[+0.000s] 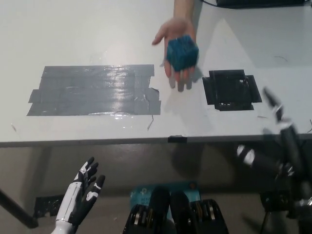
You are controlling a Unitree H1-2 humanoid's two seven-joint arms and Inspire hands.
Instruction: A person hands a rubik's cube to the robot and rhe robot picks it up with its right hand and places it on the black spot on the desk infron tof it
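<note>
Head view: a person's hand [176,41] offers the rubik's cube [182,52] over the counter [97,39], far-left of the right hand [282,141], fingers apart, empty. Black spot [229,90] lies between them. Left hand [84,187] rests low, open.

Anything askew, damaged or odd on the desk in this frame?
The grey tape patch is rough: uneven strip ends, a torn lower right corner with a loose sliver hanging. The black spot also has ragged edges. Otherwise nothing odd: the cube rests on the person's palm.
</note>
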